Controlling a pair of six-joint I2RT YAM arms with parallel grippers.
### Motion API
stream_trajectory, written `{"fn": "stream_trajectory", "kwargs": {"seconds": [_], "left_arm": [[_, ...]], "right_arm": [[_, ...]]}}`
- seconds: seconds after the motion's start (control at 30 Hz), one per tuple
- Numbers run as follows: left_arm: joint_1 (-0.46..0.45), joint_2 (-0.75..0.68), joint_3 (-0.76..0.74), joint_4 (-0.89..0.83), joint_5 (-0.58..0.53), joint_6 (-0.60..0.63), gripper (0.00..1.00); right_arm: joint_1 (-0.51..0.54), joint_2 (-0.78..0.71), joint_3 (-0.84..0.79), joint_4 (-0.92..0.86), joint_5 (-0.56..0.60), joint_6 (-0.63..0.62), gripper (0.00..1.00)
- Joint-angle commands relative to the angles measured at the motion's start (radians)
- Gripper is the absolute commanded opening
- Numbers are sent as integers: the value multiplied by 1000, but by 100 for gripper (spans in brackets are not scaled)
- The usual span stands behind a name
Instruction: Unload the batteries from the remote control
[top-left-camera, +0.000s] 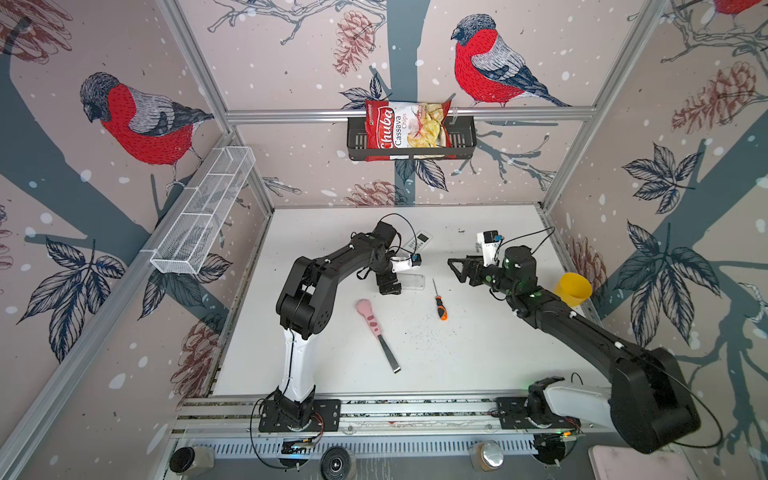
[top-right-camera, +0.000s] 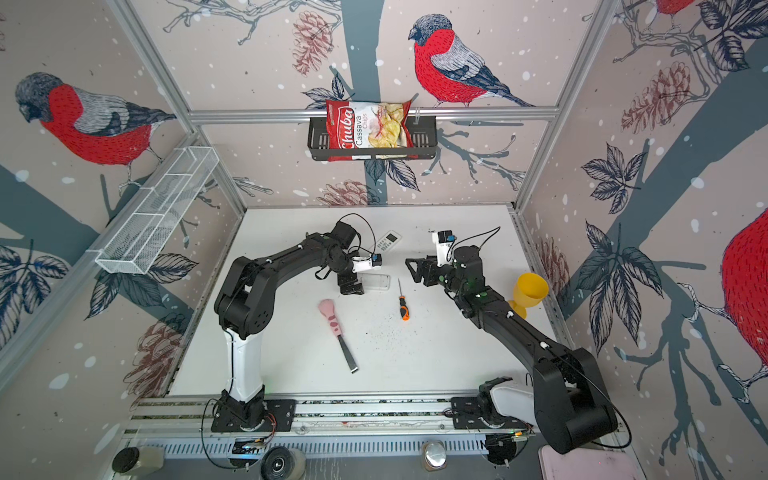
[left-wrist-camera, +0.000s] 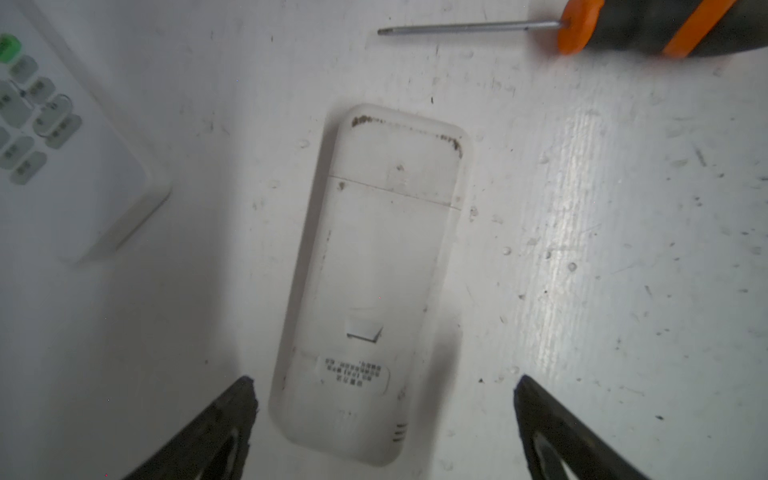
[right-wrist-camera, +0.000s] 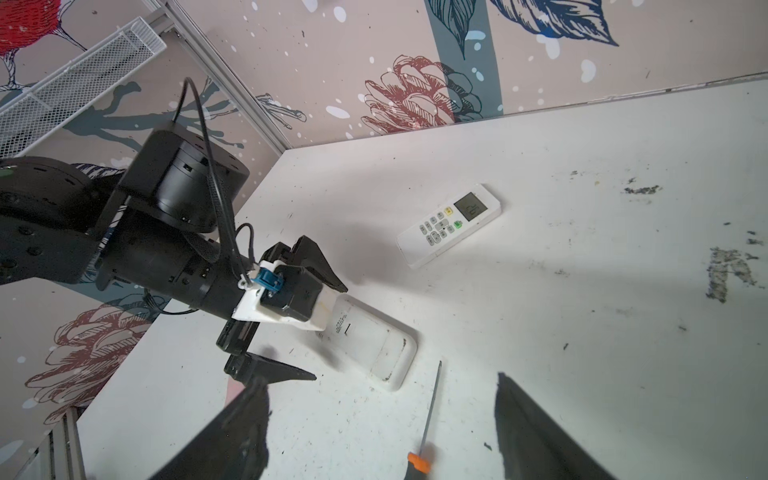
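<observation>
white table (top-left-camera: 457, 353). left gripper (left-wrist-camera: 382, 384): jaws wide open, one each side of the face-down remote (left-wrist-camera: 382, 270) at its label end, small gaps. right gripper (right-wrist-camera: 382, 382): jaws open, empty, near the screwdriver (top-left-camera: 438, 299). remote sits mid-table, battery cover on, batteries hidden.

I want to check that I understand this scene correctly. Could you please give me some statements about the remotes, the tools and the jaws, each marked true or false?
1. The face-down remote lies below the left gripper with its back cover in place. True.
2. The left gripper's jaws are shut on that remote. False: they stand open, one on each side of it.
3. The right gripper holds the screwdriver. False: its jaws are open and empty, and the screwdriver lies on the table.
4. A second remote lies face up, with its buttons showing. True.
5. Loose batteries lie on the table. False: no batteries are in view.
</observation>
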Motion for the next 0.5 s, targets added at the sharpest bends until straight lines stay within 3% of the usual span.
{"fn": "stream_trajectory", "kwargs": {"seconds": [0.0, 0.47], "left_arm": [[-3, 9, -24, 42, -18, 4, 96], [-3, 5, -74, 160, -56, 9, 96]], "right_arm": [[-7, -8, -2, 27, -6, 7, 85], [-10, -29, -3, -9, 12, -16, 85]]}}
